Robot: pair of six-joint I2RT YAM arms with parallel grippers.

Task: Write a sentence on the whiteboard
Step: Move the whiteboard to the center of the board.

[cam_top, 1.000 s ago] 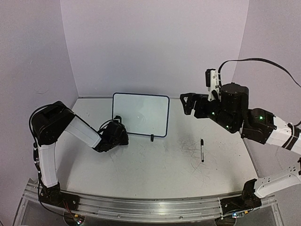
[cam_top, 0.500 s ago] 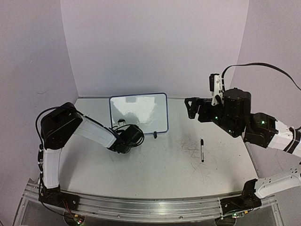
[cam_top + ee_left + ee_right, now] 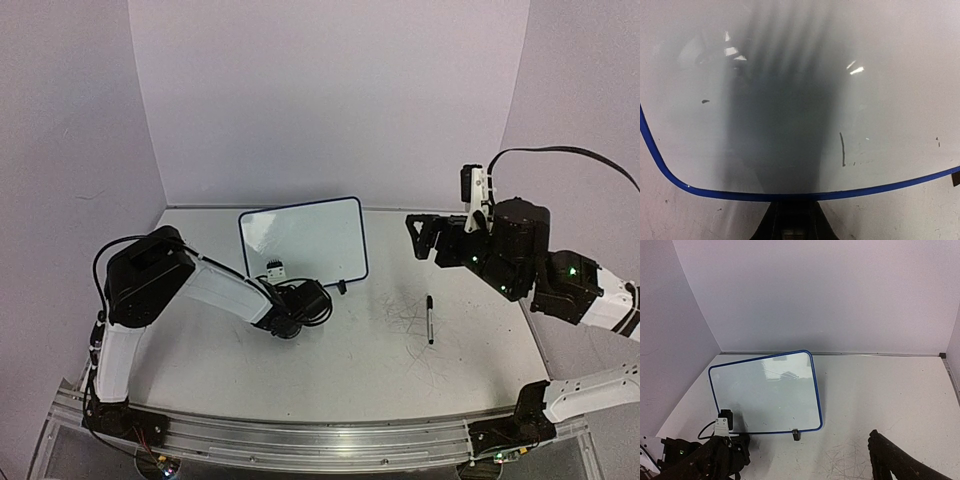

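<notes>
**A:** Top view, left side?

**B:** Left gripper (image 3: 303,292) is low on the table (image 3: 350,380), fingers together on the bottom rim of the board (image 3: 303,240). The board rises tilted just beyond the fingertips. Its foot (image 3: 341,287) is just to their right.

**A:** Right side?

**B:** Right gripper (image 3: 417,236) is in the air, fingers spread wide with nothing between them. The board is ahead of the fingertips and well apart. A pen (image 3: 430,319) lies on the table below and behind them, beside scribble marks (image 3: 400,320).

**A:** Left wrist view?

**B:** The board fills the view. The fingers (image 3: 790,222) meet its blue rim at bottom centre, closed. Their shadow falls up the face. There is a short dark stroke (image 3: 842,149) up and right of the tips and a small speck (image 3: 705,101) up and left.

**A:** Right wrist view?

**B:** The board stands ahead and to the left of the fingers. The left arm (image 3: 705,460) blocks the near left corner of its rim. Only one right finger is clear, at the bottom edge.
</notes>
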